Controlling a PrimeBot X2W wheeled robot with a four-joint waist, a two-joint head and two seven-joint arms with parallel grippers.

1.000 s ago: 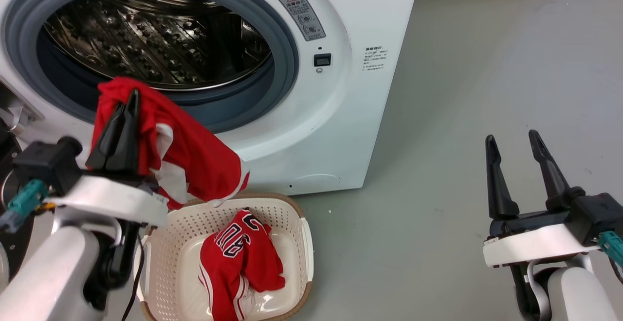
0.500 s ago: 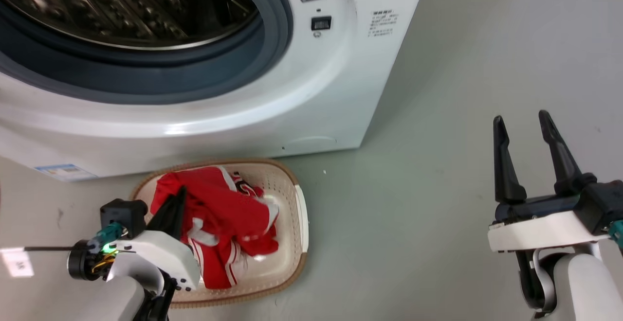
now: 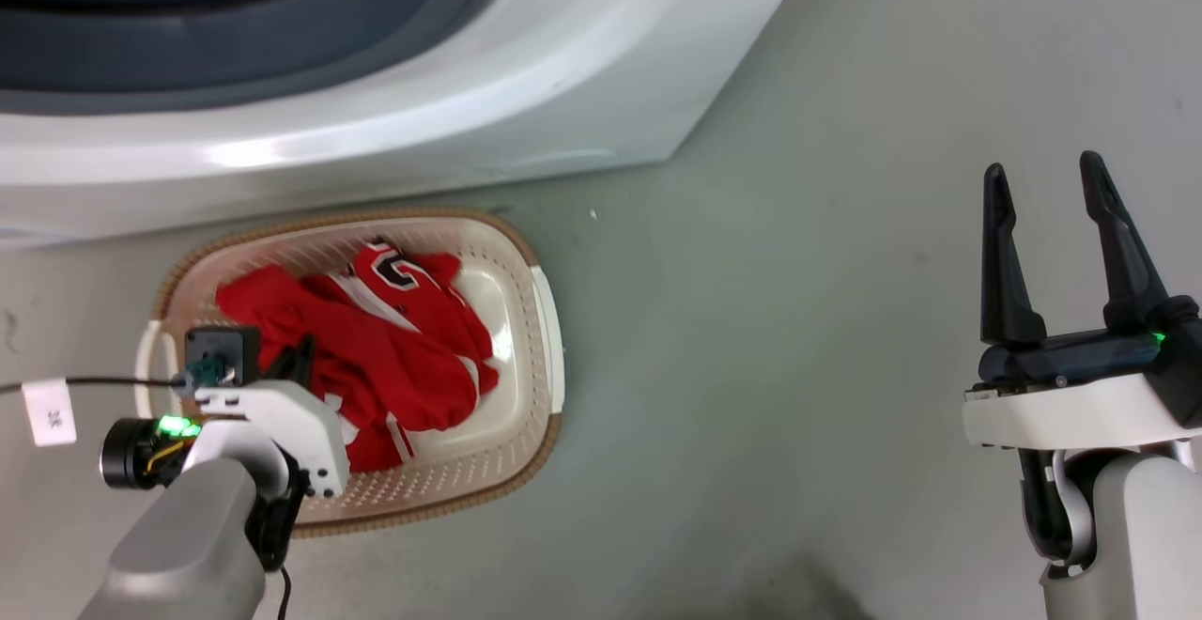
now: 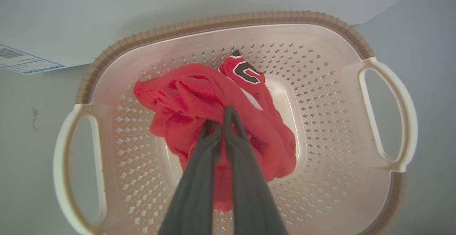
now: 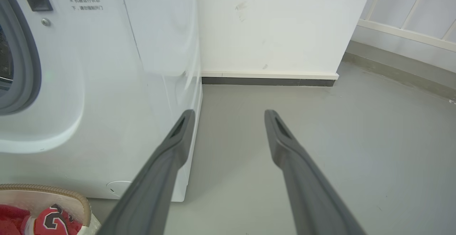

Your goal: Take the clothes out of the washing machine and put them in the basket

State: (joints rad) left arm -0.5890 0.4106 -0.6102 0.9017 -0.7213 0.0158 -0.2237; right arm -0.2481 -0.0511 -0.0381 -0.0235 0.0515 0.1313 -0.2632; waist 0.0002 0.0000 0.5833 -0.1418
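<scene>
**Left claw holds a red garment inside the basket**

At the left, the left claw reaches down into the cream laundry basket. Its two fingers are pressed nearly together, with a fold of the red garment pinched between them. This garment lies in the basket, partly over the red jersey, whose black-and-white lettering shows behind it.

The cloth looks soft, light and limp. I judge it will sag and may cling to the fingers, so a bunched fold on top is the good place to take hold, and letting go will need a wide opening. The basket walls are low and the white handles are well apart from the fingers, so there is room to rise straight up.

Just behind the basket stands the white washing machine, near to the brown rim. Further right the grey floor gives open room. The right claw hangs there with its fingers wide apart, holding nothing.
</scene>
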